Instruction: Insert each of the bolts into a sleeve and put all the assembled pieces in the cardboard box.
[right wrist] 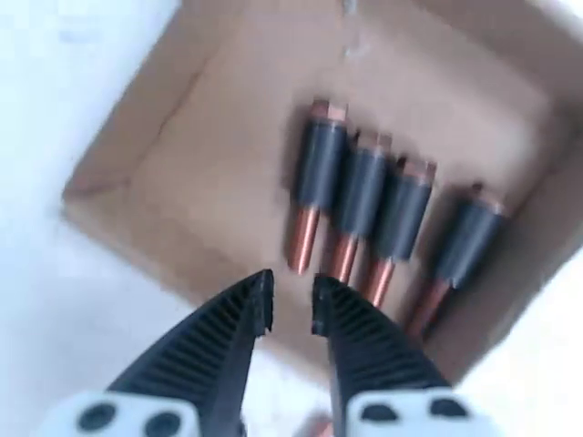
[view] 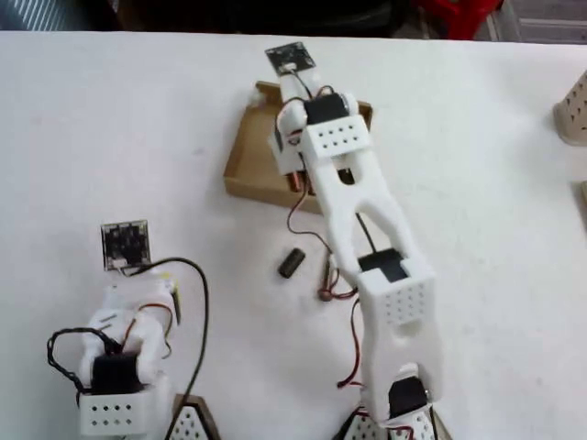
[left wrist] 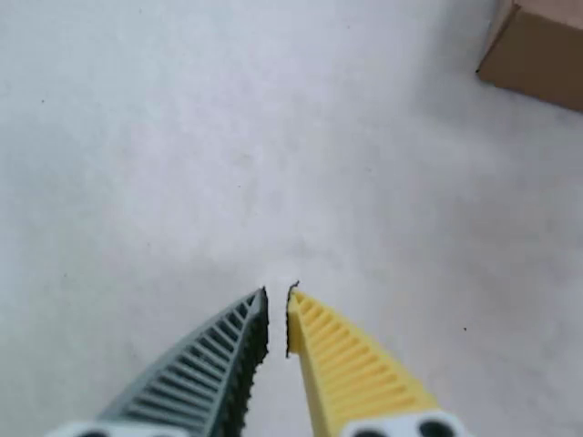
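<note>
White table: right jaws slightly apart above cardboard box, left jaws together.

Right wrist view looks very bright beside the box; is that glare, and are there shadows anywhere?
Right wrist view: yes, the white table glares beside the dimmer cardboard box. High view: the right arm throws only a faint, soft shadow. Left wrist view: even light, no hard shadow ahead of the jaws.

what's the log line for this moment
right claw over cardboard box | four assembled pieces inside | loose sleeve, bolt on table | left claw empty
</note>
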`<state>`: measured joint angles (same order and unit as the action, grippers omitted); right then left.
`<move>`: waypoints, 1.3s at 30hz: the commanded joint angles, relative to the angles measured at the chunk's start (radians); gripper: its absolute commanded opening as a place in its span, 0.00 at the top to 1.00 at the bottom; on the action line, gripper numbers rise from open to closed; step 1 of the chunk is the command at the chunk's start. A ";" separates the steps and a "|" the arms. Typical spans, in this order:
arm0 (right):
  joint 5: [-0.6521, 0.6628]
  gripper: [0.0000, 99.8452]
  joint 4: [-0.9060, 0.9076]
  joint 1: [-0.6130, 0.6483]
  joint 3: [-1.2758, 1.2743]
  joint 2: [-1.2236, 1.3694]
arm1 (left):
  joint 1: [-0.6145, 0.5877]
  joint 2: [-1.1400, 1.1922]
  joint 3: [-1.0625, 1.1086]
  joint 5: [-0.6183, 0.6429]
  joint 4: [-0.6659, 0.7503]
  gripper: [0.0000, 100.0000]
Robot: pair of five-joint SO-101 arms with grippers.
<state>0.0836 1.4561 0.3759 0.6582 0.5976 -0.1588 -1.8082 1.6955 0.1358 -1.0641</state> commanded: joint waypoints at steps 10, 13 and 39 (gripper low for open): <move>0.014 0.99 0.312 -0.074 -0.074 -0.183 | -0.010 -0.012 -0.003 -0.012 0.002 0.93; 0.017 0.98 0.302 -0.076 -0.241 -0.262 | -0.010 -0.012 -0.003 -0.012 0.002 0.93; 1.218 0.98 -0.062 -0.076 -1.369 -1.084 | -0.010 -0.012 -0.003 -0.012 -0.002 0.93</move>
<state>1.0058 1.4055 0.3115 -0.6813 -0.4089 -0.1588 -1.8082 1.6955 0.1358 -1.0641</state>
